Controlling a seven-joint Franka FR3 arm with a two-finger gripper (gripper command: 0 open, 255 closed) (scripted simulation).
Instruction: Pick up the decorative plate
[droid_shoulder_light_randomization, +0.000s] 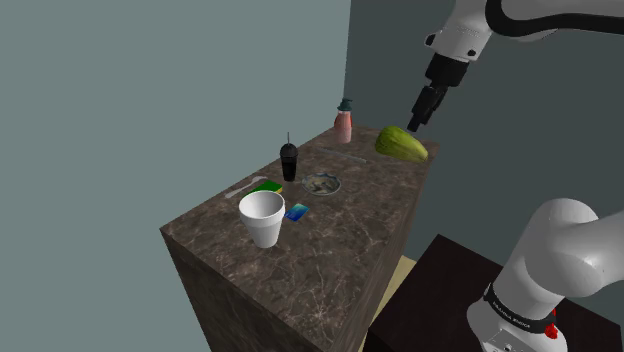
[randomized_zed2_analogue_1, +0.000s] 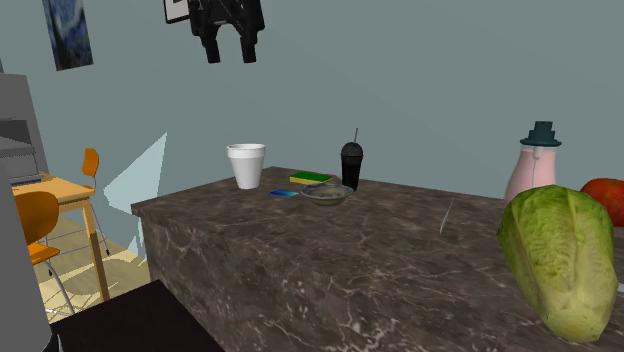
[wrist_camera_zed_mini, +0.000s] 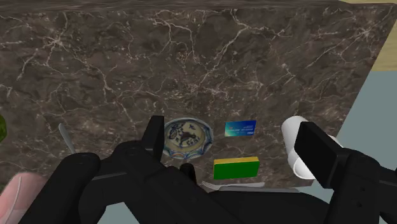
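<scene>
Hovering high, pincer spread, empty; likely risks: slipping off thin plate, clipping nearby black cup.

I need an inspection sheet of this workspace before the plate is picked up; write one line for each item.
Surface: dark marbled counter.
Job's things: decorative plate lies flat near mid-counter, untouched.
Clutter: white cup, black cup with straw, green sponge, blue card, pink bottle, green lettuce.
Grippers: gripper high above the counter, fingers open, holding nothing.
Cables: nothing seen.
Surroundings: grey-blue walls, orange chairs, wall picture.
</scene>
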